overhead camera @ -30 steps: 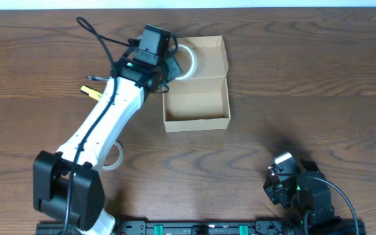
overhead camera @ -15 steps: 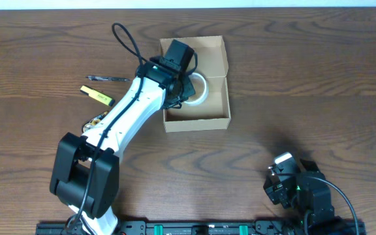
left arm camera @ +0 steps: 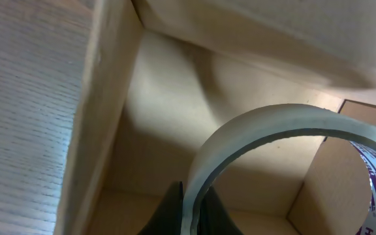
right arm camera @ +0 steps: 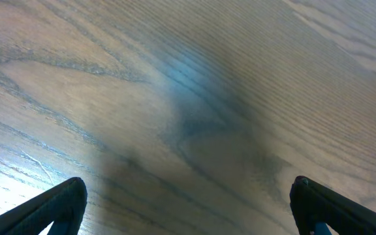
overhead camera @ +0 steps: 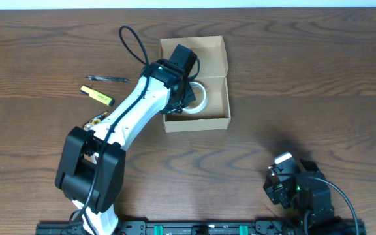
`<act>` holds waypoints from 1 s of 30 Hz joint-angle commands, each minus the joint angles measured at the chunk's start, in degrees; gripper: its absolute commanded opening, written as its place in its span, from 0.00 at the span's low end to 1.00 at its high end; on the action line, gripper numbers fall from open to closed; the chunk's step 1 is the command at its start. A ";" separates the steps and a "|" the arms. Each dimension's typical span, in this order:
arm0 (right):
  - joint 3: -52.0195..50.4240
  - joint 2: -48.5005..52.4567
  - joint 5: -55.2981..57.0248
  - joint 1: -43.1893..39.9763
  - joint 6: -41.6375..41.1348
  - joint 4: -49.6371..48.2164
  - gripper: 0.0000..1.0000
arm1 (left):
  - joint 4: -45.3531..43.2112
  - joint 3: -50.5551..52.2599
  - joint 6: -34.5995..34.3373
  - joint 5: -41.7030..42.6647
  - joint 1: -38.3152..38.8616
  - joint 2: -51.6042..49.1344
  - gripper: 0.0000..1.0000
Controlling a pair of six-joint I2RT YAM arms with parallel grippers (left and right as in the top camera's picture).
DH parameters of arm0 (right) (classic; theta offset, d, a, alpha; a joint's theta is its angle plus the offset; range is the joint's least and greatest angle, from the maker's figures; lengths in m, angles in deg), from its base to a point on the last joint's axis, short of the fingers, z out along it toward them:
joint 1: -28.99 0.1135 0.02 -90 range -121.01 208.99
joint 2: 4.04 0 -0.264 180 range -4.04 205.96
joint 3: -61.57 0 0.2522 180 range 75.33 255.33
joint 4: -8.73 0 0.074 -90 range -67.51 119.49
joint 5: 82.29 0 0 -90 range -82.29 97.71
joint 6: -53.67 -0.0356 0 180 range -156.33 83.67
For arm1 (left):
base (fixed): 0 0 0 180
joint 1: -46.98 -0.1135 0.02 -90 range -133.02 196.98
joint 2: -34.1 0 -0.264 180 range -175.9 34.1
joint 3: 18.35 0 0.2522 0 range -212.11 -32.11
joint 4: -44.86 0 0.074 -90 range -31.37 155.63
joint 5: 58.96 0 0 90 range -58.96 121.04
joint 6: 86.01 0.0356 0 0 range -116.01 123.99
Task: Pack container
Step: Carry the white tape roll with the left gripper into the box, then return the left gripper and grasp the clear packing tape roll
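The container (overhead camera: 220,121) is a tan cardboard box at the table's middle back, its flap lid (overhead camera: 213,57) lying open behind it. My left gripper (overhead camera: 187,99) is shut on a clear tape roll (overhead camera: 202,98) and holds it inside the box's left part. In the left wrist view the fingers (left arm camera: 190,209) pinch the roll's rim (left arm camera: 260,127), with the box's inner walls (left arm camera: 162,98) around it. My right gripper (right arm camera: 188,202) is open and empty over bare wood at the front right (overhead camera: 286,179).
A yellow highlighter (overhead camera: 96,95) and a dark pen (overhead camera: 108,79) lie left of the box. A small object (overhead camera: 95,120) shows partly under the left arm. The table's far edge runs along the top.
My left gripper has carried the tape roll from over the open lid forward and down into the box. The right arm has not moved.
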 commanded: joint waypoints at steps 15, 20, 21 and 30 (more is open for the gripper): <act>-0.24 -0.35 0.33 -0.50 0.66 0.24 0.99 | -2.21 -1.33 0.76 -0.24 0.22 0.26 0.24; -0.24 -0.35 0.33 -0.50 0.66 0.24 0.99 | -3.43 -1.75 0.79 -4.26 0.11 6.47 0.29; -0.24 -0.35 0.33 -0.50 0.66 0.24 0.99 | -2.93 -1.75 0.74 -6.43 -0.09 8.59 0.32; -0.24 -0.35 0.33 -0.50 0.66 0.24 0.99 | 15.10 0.37 -13.81 -25.57 -5.57 24.33 0.50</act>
